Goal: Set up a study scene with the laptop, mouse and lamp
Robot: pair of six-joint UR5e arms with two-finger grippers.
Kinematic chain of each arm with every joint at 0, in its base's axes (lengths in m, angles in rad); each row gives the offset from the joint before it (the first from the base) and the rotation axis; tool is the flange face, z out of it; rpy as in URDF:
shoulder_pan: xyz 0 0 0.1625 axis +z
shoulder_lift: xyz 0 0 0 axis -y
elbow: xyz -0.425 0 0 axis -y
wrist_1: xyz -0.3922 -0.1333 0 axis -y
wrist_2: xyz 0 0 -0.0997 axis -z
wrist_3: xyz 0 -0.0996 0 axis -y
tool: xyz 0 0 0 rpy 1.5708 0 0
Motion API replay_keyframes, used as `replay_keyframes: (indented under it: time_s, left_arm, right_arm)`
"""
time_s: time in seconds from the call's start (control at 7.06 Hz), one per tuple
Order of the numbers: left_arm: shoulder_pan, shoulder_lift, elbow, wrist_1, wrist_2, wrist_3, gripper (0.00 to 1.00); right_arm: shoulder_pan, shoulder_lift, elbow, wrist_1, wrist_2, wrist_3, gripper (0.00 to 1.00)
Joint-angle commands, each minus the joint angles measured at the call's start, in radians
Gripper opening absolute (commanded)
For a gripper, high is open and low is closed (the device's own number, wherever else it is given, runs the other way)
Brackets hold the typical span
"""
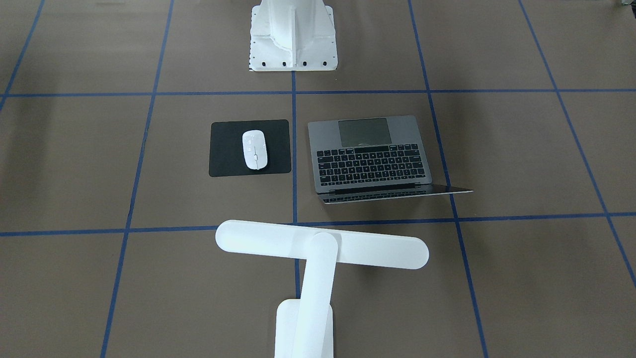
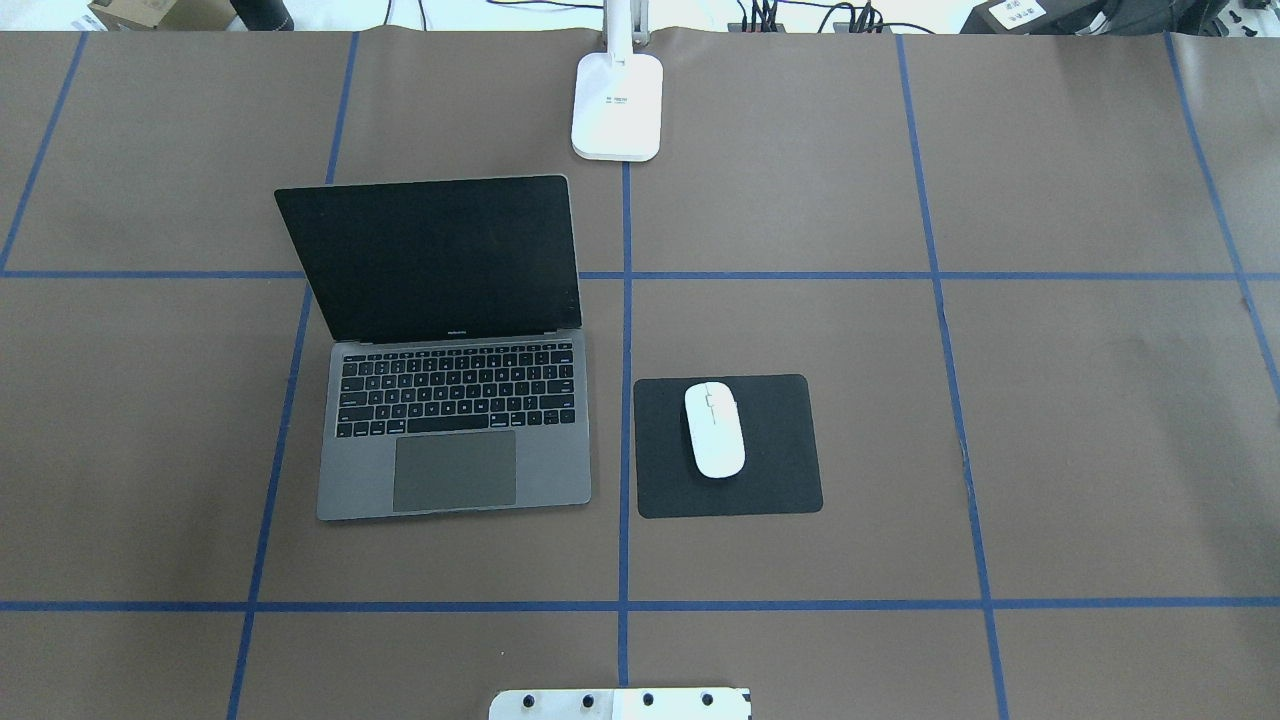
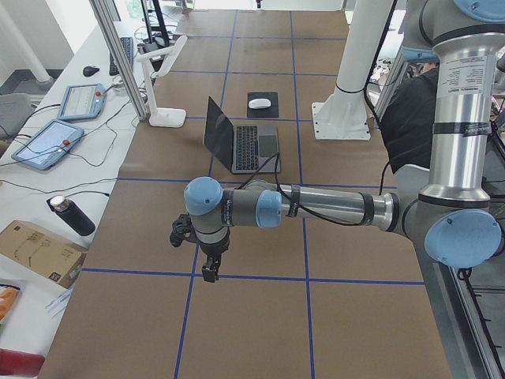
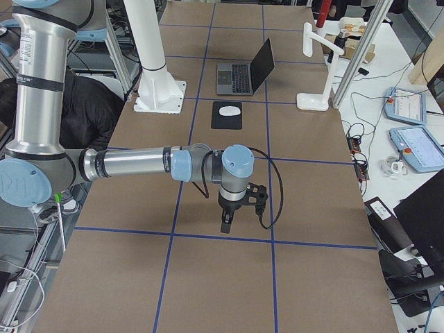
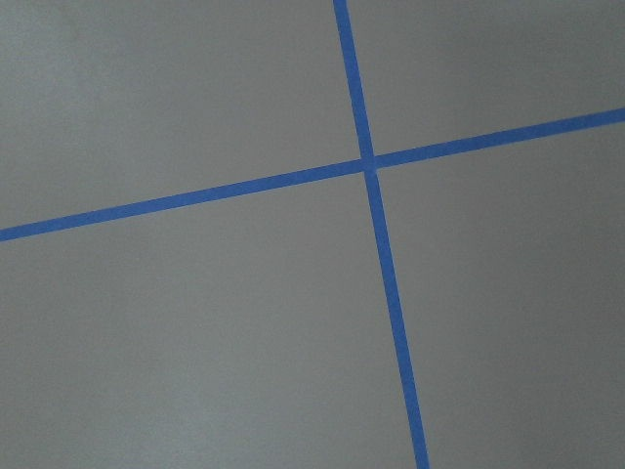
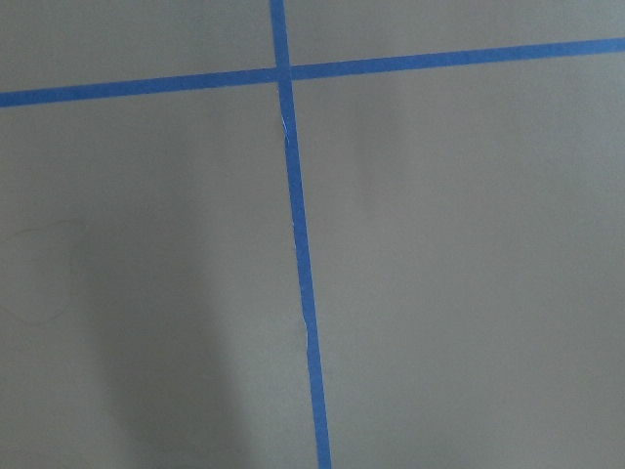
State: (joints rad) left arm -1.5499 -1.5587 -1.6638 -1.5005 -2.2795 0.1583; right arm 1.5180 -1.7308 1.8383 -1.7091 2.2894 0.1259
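I'm holding left gripper (image 3: 209,272), right gripper (image 4: 225,225) wide of laptop (image 2: 455,420), mouse (image 2: 714,428), lamp (image 1: 322,244); grip unreadable; scene seemingly done, touching nothing.

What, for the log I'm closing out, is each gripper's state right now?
Left gripper: cannot be told; only a side view shows it.
Right gripper: cannot be told; only a side view shows it.

Overhead and front cameras face each other, sharing the laptop (image 2: 455,400) (wrist cameras look down at the table (image 5: 195,342)).
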Motion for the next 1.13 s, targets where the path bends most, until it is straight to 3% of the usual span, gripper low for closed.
replay_keyframes:
  time_s: [0.0,0.99]
  left_arm:
    - [0.001,0.000,0.002,-0.001,0.000,0.001,1.00]
    - [0.001,0.002,0.006,-0.001,0.000,0.001,0.99]
  right_arm:
    - [0.002,0.002,0.001,0.002,0.010,0.000,0.99]
    - [0.013,0.000,0.013,0.016,0.021,0.005,0.99]
